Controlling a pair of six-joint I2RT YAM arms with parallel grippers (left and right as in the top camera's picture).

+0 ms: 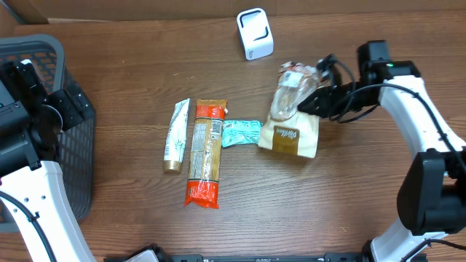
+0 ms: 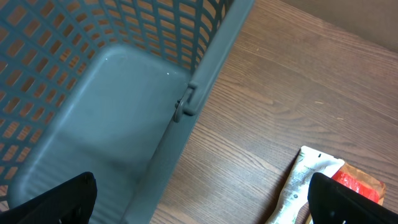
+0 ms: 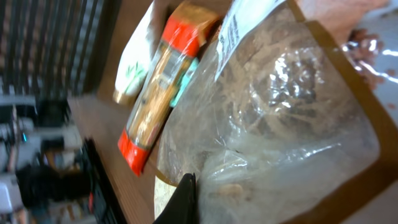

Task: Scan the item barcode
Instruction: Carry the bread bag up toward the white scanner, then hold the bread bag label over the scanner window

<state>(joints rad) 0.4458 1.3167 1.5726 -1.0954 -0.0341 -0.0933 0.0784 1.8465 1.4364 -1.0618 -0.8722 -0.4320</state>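
At the far left the grey basket (image 1: pixel 76 156) is waiting as the drop-off spot, and the left gripper (image 2: pixel 202 208) is hanging over its rim with its fingers spread wide and nothing between them, probably parked there to be out of the way. On the table (image 1: pixel 328 211) a white tube (image 1: pixel 175 136), a long orange packet (image 1: pixel 205 153) and a teal sachet (image 1: pixel 240 133) are lying side by side, apparently queued for their turn. The white scanner (image 1: pixel 255 33) is standing at the back edge, well apart from them. To its right the clear bag (image 1: pixel 295 91) is being held tilted, near the scanner but not at it. The right gripper (image 1: pixel 312 102) is clamping the bag's thin plastic tightly. A white label (image 3: pixel 249 22) is showing near one end, though whether it is carrying the barcode is too blurred to tell
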